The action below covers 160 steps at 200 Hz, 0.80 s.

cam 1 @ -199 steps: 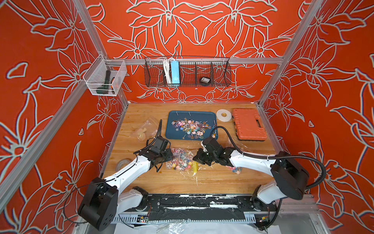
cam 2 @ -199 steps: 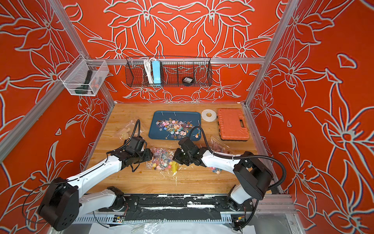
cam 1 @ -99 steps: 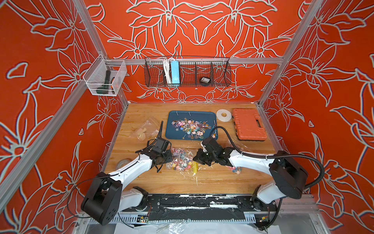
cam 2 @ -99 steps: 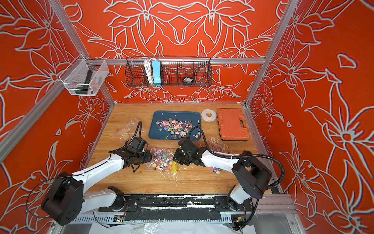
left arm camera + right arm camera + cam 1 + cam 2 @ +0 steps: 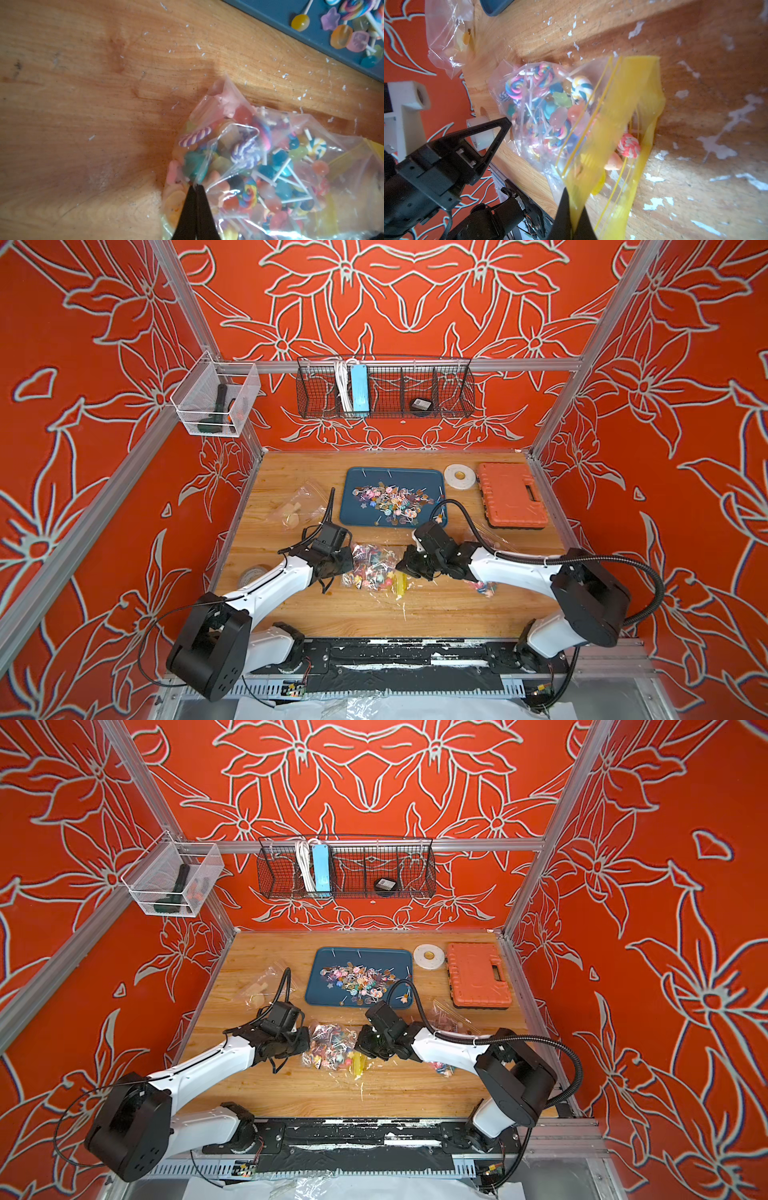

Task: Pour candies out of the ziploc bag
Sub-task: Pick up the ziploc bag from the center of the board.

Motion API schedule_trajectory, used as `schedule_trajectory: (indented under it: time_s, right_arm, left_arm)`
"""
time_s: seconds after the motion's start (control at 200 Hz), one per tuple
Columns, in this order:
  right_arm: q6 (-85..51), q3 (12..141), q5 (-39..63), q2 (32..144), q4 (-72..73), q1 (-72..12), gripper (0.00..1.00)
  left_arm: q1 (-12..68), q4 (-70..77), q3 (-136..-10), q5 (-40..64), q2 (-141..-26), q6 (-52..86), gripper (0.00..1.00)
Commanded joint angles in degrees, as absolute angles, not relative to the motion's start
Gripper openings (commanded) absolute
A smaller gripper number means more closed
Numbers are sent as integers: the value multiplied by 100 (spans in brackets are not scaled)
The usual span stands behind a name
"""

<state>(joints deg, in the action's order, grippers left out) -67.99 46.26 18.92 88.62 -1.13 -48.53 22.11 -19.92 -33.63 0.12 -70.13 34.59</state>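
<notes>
The clear ziploc bag [image 5: 374,568] full of candies [image 5: 278,166] lies on the wooden table between my two arms in both top views. My left gripper [image 5: 195,187] is shut on a fold of clear plastic at the bag's closed end. My right gripper [image 5: 574,199] is shut on the yellow zip strip [image 5: 629,99] at the bag's mouth, which gapes open. A red and white swirl candy [image 5: 628,148] lies just inside the mouth. More candies [image 5: 390,502] are heaped on the blue tray [image 5: 353,514] behind the bag.
An orange case [image 5: 511,502] and a white tape roll [image 5: 459,477] sit at the back right. A second clear bag [image 5: 297,510] lies at the back left, another tape roll [image 5: 254,574] at the front left. Another clear bag with candies [image 5: 484,587] in it lies under my right arm.
My left gripper, open a second ago, has closed on the bag's closed end. The right gripper has kept its hold on the zip strip and has hardly moved.
</notes>
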Motion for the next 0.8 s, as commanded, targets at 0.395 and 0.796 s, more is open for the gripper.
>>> schedule_trajectory:
  time_s: [0.395, 0.796]
  right_arm:
    - [-6775, 4761, 1946, 9021, -39, -4887, 0]
    - [-6785, 4767, 1951, 9042, -4, -4913, 0]
  left_arm:
    - [2197, -1846, -3120, 1159, -5947, 3391, 0]
    - [2197, -2024, -3207, 1183, -6200, 3365, 8]
